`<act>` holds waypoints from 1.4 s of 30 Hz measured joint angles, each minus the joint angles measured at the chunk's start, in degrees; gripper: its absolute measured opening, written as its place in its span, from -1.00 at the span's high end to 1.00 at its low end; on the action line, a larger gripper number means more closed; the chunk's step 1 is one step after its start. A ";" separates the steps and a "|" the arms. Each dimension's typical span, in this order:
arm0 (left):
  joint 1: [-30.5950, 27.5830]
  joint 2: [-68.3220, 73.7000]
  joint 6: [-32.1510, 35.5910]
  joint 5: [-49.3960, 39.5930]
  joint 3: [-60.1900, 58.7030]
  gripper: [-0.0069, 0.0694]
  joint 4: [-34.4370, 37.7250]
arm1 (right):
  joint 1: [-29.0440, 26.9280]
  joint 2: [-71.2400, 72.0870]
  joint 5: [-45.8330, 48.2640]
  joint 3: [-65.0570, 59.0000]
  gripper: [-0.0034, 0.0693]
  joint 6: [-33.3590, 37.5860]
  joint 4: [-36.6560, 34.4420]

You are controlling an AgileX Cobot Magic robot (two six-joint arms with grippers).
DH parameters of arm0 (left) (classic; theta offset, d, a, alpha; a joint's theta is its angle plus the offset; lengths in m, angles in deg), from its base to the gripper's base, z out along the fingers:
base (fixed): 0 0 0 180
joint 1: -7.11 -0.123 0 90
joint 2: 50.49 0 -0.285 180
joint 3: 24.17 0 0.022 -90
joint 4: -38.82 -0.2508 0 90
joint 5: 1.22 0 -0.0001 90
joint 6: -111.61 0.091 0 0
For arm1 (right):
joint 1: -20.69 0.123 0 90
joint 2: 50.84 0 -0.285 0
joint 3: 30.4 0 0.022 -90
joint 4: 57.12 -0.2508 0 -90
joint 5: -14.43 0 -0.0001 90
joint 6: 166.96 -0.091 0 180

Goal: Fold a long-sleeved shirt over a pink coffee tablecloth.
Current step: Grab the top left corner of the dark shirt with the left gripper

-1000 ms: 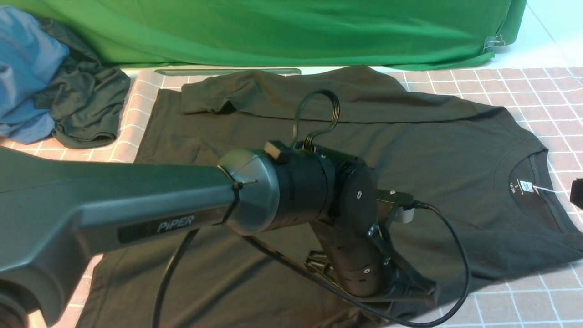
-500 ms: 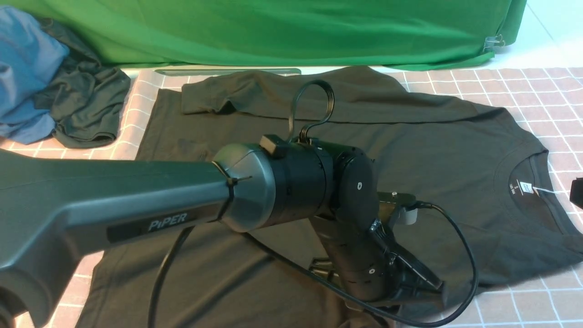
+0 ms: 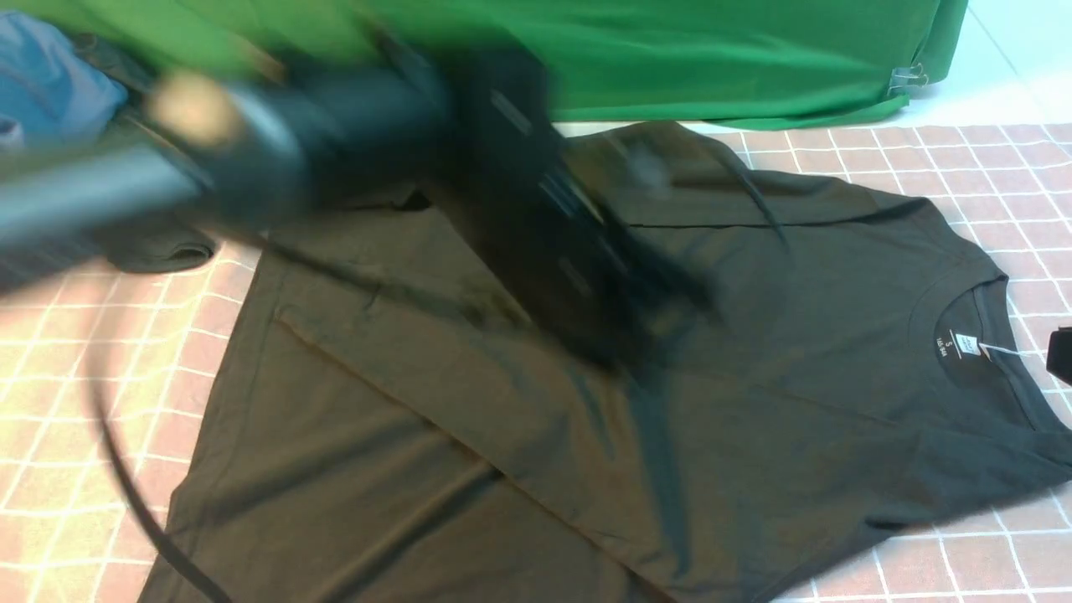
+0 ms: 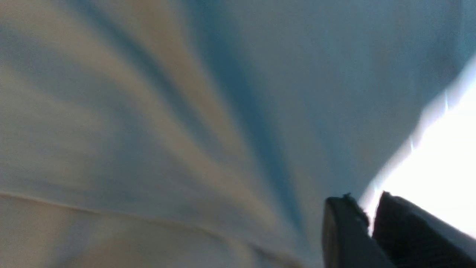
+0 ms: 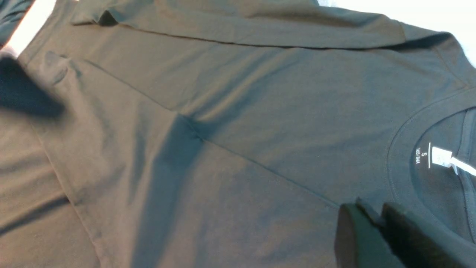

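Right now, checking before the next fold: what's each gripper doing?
Left gripper: nearly shut, holding nothing.
Right gripper: nearly shut, empty, above the long-sleeved shirt.

The large black cotton long-sleeved shirt (image 3: 754, 352) lies flat, plain side up, its crew neck with a small white label (image 3: 967, 343) toward the right, both sleeves folded across its body. Under it spreads the wide dusty-pink, white-gridded tablecloth (image 3: 963, 167).

The left arm (image 3: 276, 159) reaches across as a blur; both end effectors show jaws nearly together, holding nothing.
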 joint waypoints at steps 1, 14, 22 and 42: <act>-4.57 -0.11 -0.69 -0.06 1.29 0.69 -1.01 | 0.00 0.00 0.00 0.00 0.57 0.00 0.00; -32.49 16.93 -1.40 7.49 14.70 0.62 -5.36 | 0.00 0.00 0.05 0.00 0.57 0.00 0.00; -32.93 28.50 0.87 21.65 21.03 -0.04 -8.70 | 0.00 0.00 0.05 0.00 0.57 -0.05 0.00; -30.37 35.49 6.62 28.20 22.87 -0.29 -8.66 | 0.00 0.00 0.05 0.00 0.54 0.13 0.06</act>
